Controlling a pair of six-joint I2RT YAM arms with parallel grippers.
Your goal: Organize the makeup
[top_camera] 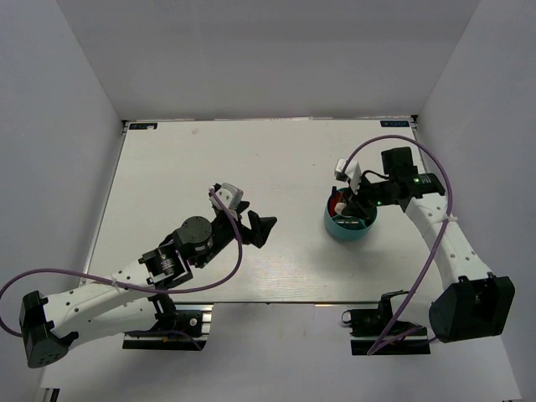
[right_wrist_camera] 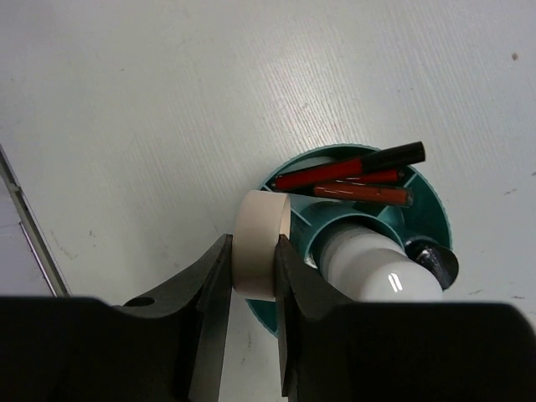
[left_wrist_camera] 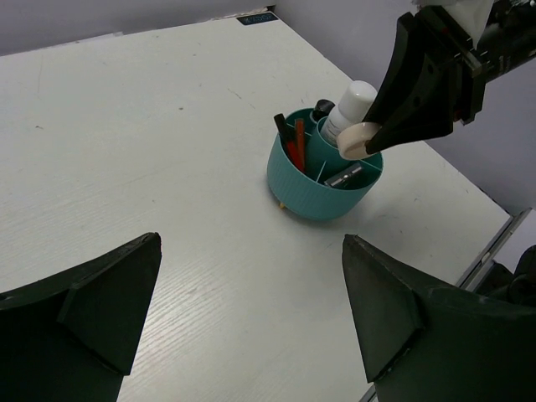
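The teal divided tub (top_camera: 349,224) stands right of the table's middle. It holds a white bottle (left_wrist_camera: 352,102), red-and-black pencils (left_wrist_camera: 295,144), a black tube (right_wrist_camera: 395,154) and a flat dark palette (left_wrist_camera: 345,176). A dark vial top (right_wrist_camera: 435,261) shows beside the bottle. My right gripper (right_wrist_camera: 253,244) is shut on the round peach compact (right_wrist_camera: 260,239). It holds the compact on edge just over the tub's rim (right_wrist_camera: 289,314), beside the bottle (right_wrist_camera: 377,272). My left gripper (left_wrist_camera: 251,243) is open and empty above bare table, left of the tub (left_wrist_camera: 318,188).
White walls enclose the table on the left, back and right. The table's right edge (left_wrist_camera: 494,239) runs to the right of the tub. The right arm (top_camera: 440,226) reaches in from the right.
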